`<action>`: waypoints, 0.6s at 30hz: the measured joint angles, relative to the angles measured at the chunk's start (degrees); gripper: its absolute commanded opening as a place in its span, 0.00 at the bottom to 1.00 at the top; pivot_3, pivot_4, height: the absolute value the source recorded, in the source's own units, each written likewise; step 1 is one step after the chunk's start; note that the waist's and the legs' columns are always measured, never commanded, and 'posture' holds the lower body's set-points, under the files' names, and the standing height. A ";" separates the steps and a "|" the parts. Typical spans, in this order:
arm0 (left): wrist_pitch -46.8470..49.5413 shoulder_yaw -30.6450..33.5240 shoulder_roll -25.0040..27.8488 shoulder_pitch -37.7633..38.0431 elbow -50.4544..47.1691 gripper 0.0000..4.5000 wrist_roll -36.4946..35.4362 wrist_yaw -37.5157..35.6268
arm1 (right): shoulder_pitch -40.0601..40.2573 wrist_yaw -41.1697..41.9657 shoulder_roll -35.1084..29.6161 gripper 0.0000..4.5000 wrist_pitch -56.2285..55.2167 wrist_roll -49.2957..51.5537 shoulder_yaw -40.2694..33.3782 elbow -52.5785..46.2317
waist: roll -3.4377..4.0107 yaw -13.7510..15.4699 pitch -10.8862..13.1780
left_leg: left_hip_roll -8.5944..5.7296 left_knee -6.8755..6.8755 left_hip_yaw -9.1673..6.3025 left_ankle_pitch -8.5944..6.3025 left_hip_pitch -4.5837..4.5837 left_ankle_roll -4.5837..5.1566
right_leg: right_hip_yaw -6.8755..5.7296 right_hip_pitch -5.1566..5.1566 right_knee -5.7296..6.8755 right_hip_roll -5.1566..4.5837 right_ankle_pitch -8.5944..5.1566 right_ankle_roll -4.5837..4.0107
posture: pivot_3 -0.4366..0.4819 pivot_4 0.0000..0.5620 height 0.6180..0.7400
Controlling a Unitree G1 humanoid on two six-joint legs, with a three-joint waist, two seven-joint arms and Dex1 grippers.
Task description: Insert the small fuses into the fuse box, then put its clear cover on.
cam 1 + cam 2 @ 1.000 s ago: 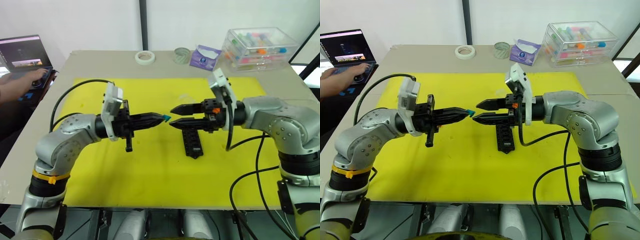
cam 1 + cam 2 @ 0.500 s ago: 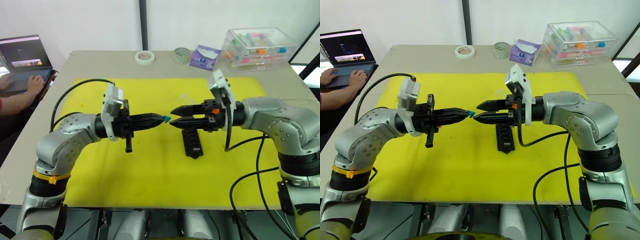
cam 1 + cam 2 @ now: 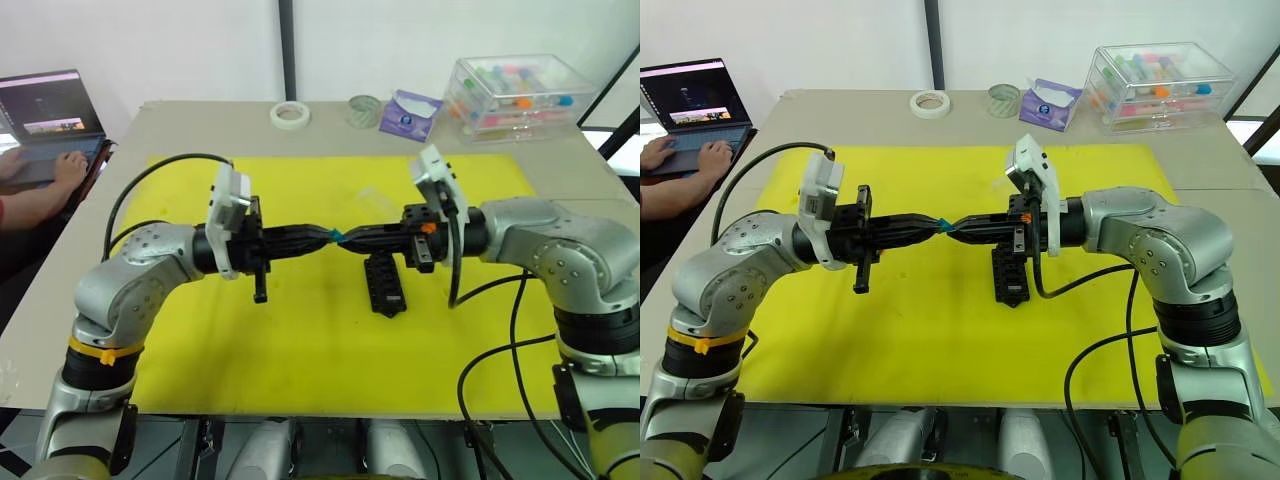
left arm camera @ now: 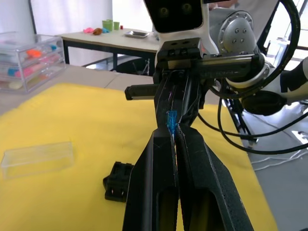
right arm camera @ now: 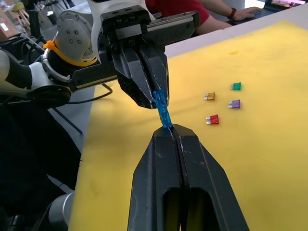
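1. Blue fuse (image 5: 162,109) sits pinched between the two grippers, which meet tip to tip in the air above the yellow mat (image 3: 300,330).
2. Left gripper (image 3: 325,236) has its fingers pressed together on one end of the blue fuse; in the right wrist view those fingers (image 5: 144,77) clamp its far end.
3. Right gripper (image 3: 348,238) has its fingers closed on the other end of the same fuse, so both grippers hold it at once; the left wrist view shows the blue chip (image 4: 171,121) standing just past the left fingertips, with the right gripper's fingers wrapped around it.
4. Fuse box (image 3: 385,285), black and slotted, lies flat on the mat below and slightly behind the right gripper's fingers, apart from them.
5. Clear cover (image 4: 37,159) lies on the mat, well off to the side of the left gripper's fingers and near a small black piece (image 4: 118,180).
6. Four more small fuses lie loose on the mat, beyond the right gripper's fingertips and off to one side: a green one (image 5: 236,86), an orange one (image 5: 209,96), a purple one (image 5: 234,103) and a red one (image 5: 212,119), all close together and none touching the fingers.
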 measured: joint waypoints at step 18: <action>0.13 -0.43 0.01 0.00 -0.13 0.00 -0.09 0.44 | -0.01 1.63 -1.17 0.51 0.69 2.20 -0.75 -0.02 | 0.00 0.03 0.00 | 0.00 0.00 0.00 0.00 0.00 0.00 | 0.00 0.00 0.00 0.00 0.00 0.00 | 0.48 0.27 1.00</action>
